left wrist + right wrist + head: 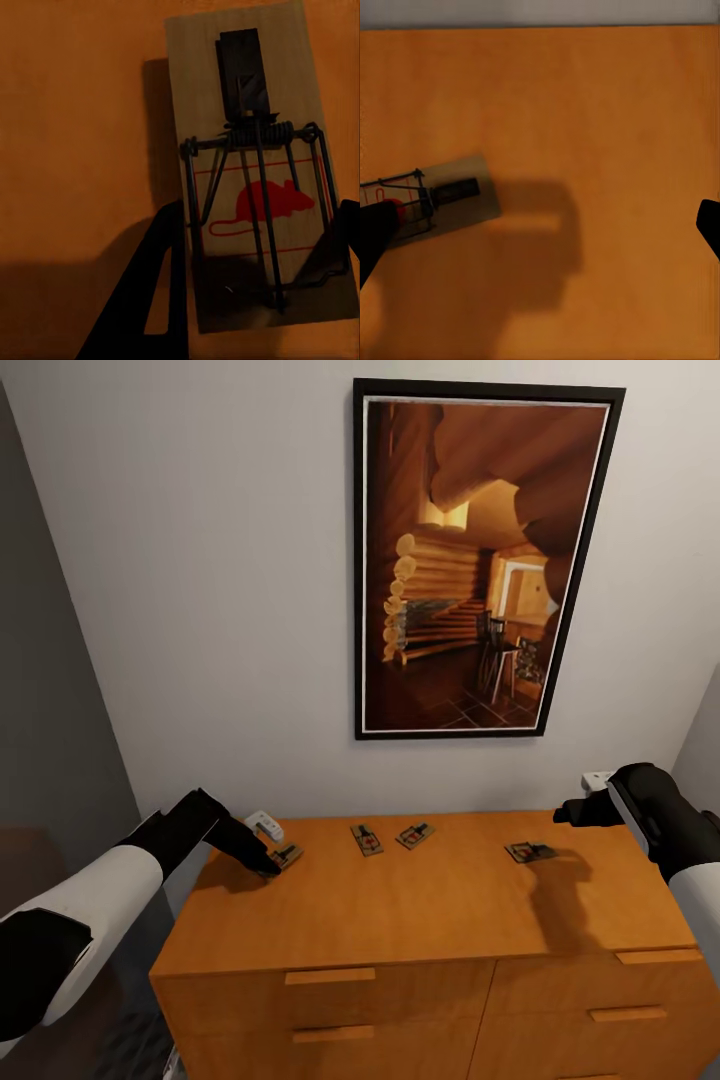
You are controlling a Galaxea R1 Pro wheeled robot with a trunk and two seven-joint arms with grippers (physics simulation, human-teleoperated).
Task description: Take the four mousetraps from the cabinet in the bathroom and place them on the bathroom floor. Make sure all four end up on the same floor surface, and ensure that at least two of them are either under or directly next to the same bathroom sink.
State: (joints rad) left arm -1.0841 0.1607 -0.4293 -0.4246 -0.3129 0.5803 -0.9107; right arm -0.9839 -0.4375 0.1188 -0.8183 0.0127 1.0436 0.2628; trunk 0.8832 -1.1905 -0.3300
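Four mousetraps are along the back of the orange-brown cabinet (pixel 420 920) top: one at the left (pixel 288 853), two near the middle (pixel 367 840) (pixel 415 835), one at the right (pixel 530 851). My left gripper (pixel 270 866) holds the leftmost one. In the left wrist view its fingers (pixel 161 285) press both long edges of that mousetrap (pixel 255 150), which is held just above the wood. My right gripper (pixel 572 812) hovers open above the top, just right of the rightmost trap. In the right wrist view that mousetrap (pixel 450 196) lies beside one finger of the gripper (pixel 542 225).
A small white object (pixel 265 823) sits at the cabinet's back left, close to my left gripper, and another white object (pixel 597 780) at the back right. A framed picture (pixel 480 560) hangs on the wall behind. Drawer fronts with bar handles (pixel 330 976) face me.
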